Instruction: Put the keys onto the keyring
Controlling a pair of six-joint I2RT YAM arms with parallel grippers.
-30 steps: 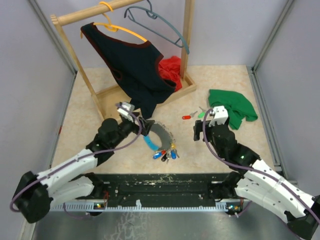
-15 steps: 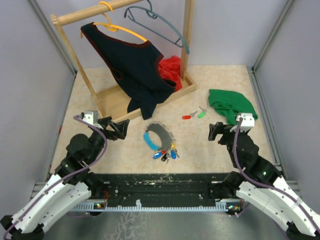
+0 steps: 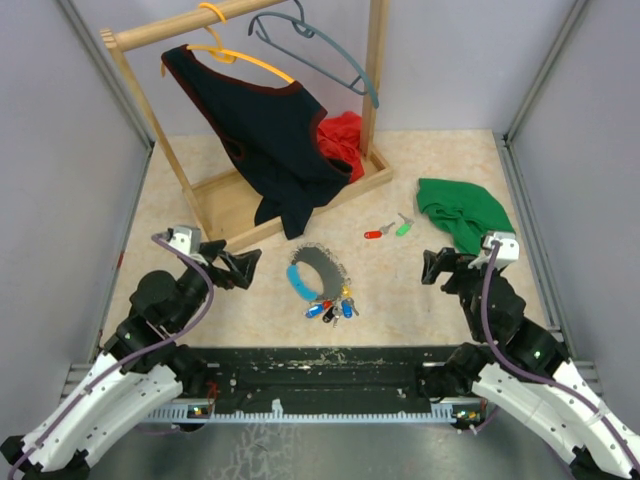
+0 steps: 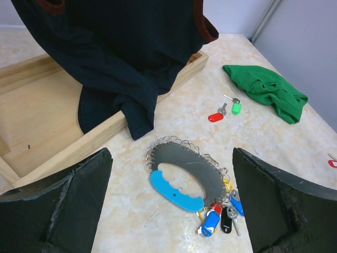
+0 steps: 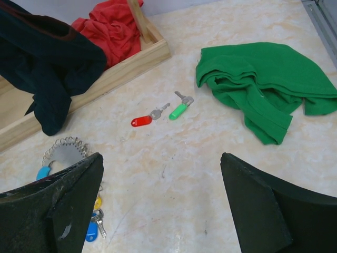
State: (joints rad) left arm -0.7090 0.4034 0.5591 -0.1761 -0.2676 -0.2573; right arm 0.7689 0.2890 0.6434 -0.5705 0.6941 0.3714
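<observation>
Retreated, left gripper [image 3: 238, 262] and right gripper [image 3: 440, 268] gape empty; three loose keys [image 3: 373, 234] [image 3: 402, 228], one keyring [image 3: 318, 268].

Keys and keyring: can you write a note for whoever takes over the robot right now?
Left gripper: jaws open, holding nothing, just left of the keyring.
Right gripper: jaws open, holding nothing, near the green cloth.
Keyring lies flat on the table, between the two arms.
Done: a bunch of keys appears to be on the ring, at its near end.
Left: the red key and green key lie loose beyond the ring, another red key to its right; all three need threading on.
</observation>
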